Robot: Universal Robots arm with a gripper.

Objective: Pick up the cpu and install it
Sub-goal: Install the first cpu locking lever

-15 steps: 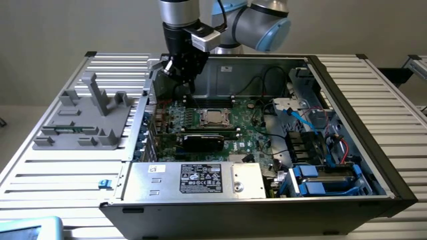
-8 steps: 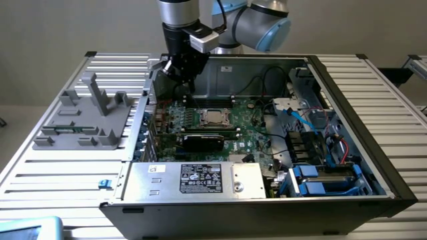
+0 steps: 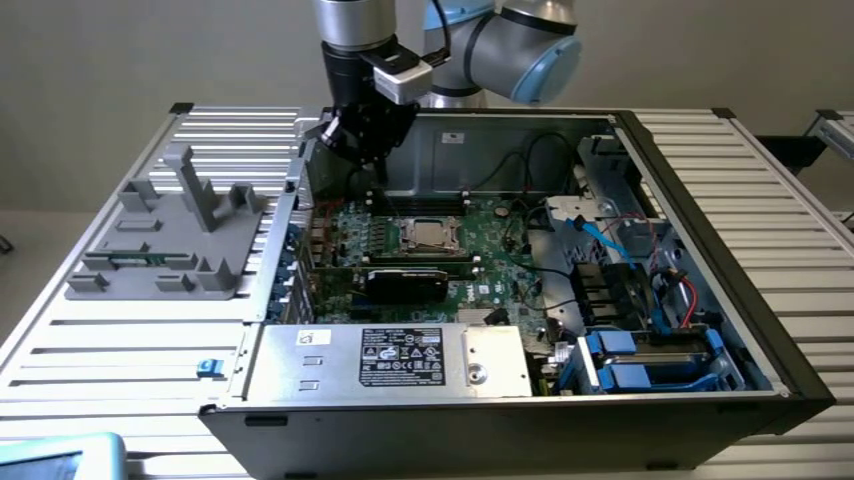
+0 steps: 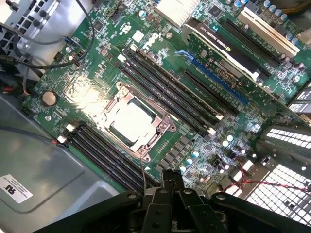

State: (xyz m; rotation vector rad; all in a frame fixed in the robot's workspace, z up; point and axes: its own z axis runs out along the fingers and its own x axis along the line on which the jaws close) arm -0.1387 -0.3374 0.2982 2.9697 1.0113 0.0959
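Observation:
The cpu [image 3: 427, 235] [image 4: 130, 120], a square chip with a shiny silver top, lies flat inside the metal-framed socket [image 4: 158, 130] on the green motherboard [image 3: 501, 250] of the open computer case. My gripper [image 3: 376, 168] [image 4: 171, 180] hangs above the back left part of the board, higher than the cpu and off to the exterior view's left of it. Its dark fingers meet at a point, shut, with nothing between them. It touches neither the cpu nor the board.
A black rectangular card [image 3: 407, 283] [image 4: 228, 46] sits in a slot in front of the socket. Memory slots [image 4: 165, 87] flank the socket. A silver power supply [image 3: 387, 358] fills the case front, blue drive bays [image 3: 641, 360] the right. A grey fixture [image 3: 174, 235] stands on the slatted table.

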